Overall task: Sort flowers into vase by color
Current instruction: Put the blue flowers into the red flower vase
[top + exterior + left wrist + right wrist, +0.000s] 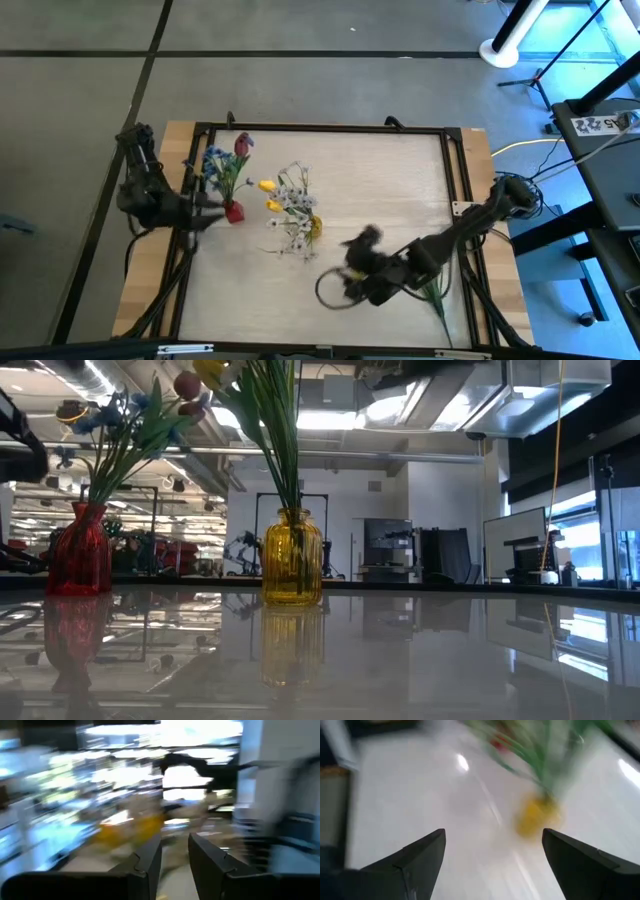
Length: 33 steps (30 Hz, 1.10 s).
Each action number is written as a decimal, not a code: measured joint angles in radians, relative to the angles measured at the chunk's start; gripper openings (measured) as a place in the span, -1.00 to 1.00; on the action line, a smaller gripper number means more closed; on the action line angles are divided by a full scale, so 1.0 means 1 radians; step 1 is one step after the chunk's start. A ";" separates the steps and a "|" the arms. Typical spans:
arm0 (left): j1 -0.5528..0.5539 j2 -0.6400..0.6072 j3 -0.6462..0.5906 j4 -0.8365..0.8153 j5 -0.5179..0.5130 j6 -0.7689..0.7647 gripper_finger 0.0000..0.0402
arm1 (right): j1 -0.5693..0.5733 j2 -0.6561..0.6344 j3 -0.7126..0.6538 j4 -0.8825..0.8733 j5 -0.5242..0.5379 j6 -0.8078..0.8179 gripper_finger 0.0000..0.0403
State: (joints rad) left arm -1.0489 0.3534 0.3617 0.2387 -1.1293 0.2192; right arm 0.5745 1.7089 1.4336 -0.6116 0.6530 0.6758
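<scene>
on the pale wooden worktop (380,200), my two dark arms bracket the sorting. my right gripper (352,283) hangs well above the worktop's front part, jaws spread wide with nothing between them. my left gripper (212,208) sits just beside the small red ribbed glass vase (234,211) near the left edge; its fingers (150,862) stand a narrow gap apart, and whether they pinch anything i cannot tell.

the red vase carries blue clustered blooms (212,160) and a dark red bud (243,144). near the middle, the amber ribbed glass vase (292,557) holds yellow tulips (270,195) and white wispy sprigs (295,205). one loose green stem (437,296) lies by the front right corner, partly under my right arm.

these flowers look featherlight, with thin, springy, slick stems, likely to bend or swivel. i judge mid-stem the place to pinch, clear of the soft heads.
</scene>
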 joint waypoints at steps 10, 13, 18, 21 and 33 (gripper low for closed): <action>-0.118 0.038 0.007 -0.025 0.566 -0.080 -0.54 | 0.082 -0.019 -0.086 -0.742 -0.545 0.877 0.64; -0.112 0.097 -0.005 -0.013 0.565 -0.155 -0.54 | 0.115 -0.017 -0.224 -0.724 -0.689 0.998 0.64; -0.070 0.241 -0.012 0.040 0.530 -0.262 -0.52 | 0.152 -0.024 -0.413 -0.466 -0.820 1.078 0.64; -0.043 0.306 -0.010 0.084 0.546 -0.298 -0.46 | 0.153 -0.024 -0.478 -0.322 -0.863 1.082 0.64; -0.057 0.591 0.193 -0.126 0.492 -0.458 -0.32 | 0.152 -0.028 -0.530 -0.233 -0.826 0.970 -0.04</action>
State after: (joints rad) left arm -1.1059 0.9442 0.5542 0.1130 -0.6375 -0.2391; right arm 0.7269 1.6812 0.9039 -0.8443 -0.1727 1.6460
